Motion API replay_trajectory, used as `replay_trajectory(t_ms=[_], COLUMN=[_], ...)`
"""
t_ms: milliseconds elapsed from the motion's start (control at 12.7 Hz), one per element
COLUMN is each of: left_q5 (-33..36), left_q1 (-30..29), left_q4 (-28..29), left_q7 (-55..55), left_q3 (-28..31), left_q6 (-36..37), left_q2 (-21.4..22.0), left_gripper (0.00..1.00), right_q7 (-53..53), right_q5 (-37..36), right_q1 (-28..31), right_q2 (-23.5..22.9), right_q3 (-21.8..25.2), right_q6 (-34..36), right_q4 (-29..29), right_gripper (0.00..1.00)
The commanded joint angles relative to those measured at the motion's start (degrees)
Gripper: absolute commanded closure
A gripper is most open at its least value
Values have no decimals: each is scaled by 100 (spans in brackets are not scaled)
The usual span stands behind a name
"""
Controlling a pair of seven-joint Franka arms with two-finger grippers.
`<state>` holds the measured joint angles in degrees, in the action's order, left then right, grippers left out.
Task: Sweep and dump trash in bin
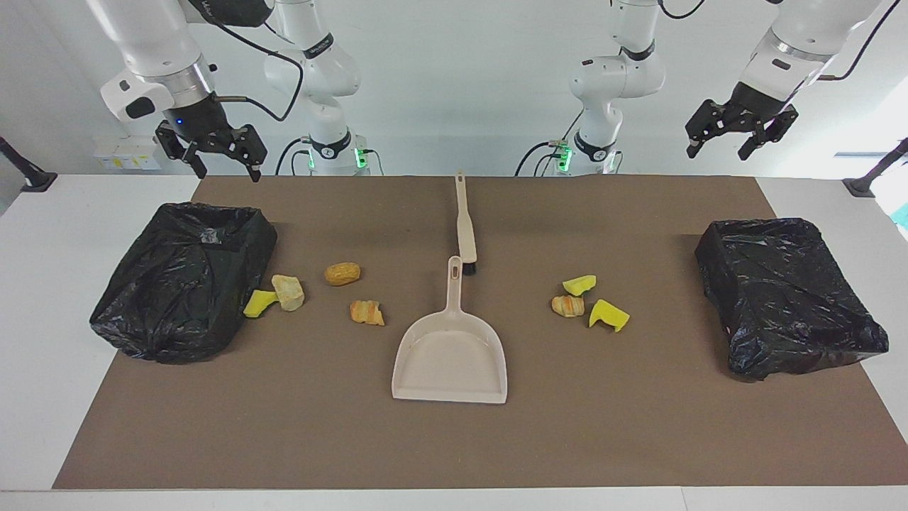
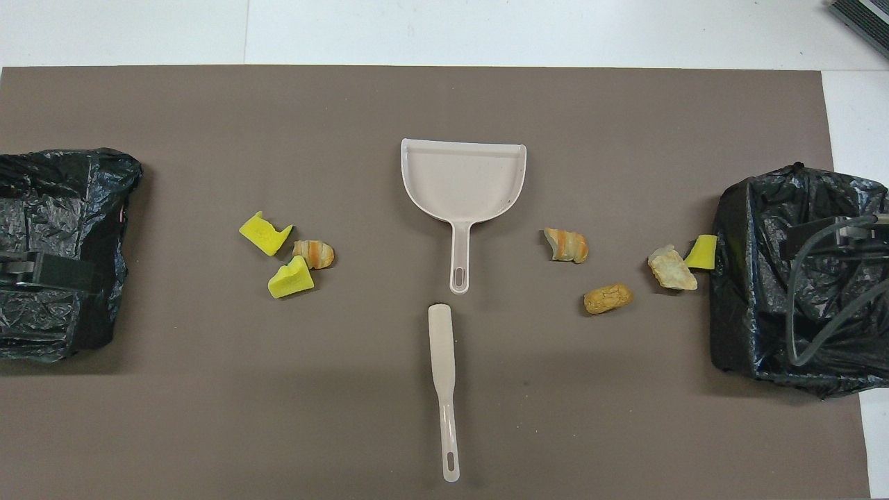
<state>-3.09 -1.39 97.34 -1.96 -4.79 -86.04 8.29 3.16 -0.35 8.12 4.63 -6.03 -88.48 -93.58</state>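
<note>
Seven trash scraps (image 1: 367, 312), yellow sponge and tan bread-like lumps; both grippers' fingers (image 1: 250, 169) spread, empty.

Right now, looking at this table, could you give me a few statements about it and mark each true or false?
1. The dustpan has scraps in it. False: it lies empty on the mat.
2. Seven scraps lie on the mat. True: four toward the right arm's end, such as the tan lump, and three toward the left arm's end, such as the notched yellow sponge.
3. The left gripper holds the brush. False: it hangs in the air, fingers open and empty; the brush lies on the mat.
4. The brush lies nearer to the robots than the dustpan. True.
5. The right gripper is open. True.
</note>
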Motion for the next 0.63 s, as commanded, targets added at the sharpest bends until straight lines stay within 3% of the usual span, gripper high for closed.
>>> replay_trajectory(t_ms=[0,315,552], left_q5=[19,19,10], left_q1=[427,1683,2352], left_q4=[503,1496,2111], left_q7=[168,2037,2742], left_q3=[31,31,22], left_q6=[-273,-1193,-1721], left_q2=[146,313,471], left_gripper=[0,0,0], right_q7=[26,26,26], right_q5=[0,18,-18], right_q1=[-2,-29,-143], right_q2=[57,-478,-944], right_q3=[-39,-143,-442], right_q6=[24,532,560], right_q4=[-56,479,736], right_gripper=[0,0,0])
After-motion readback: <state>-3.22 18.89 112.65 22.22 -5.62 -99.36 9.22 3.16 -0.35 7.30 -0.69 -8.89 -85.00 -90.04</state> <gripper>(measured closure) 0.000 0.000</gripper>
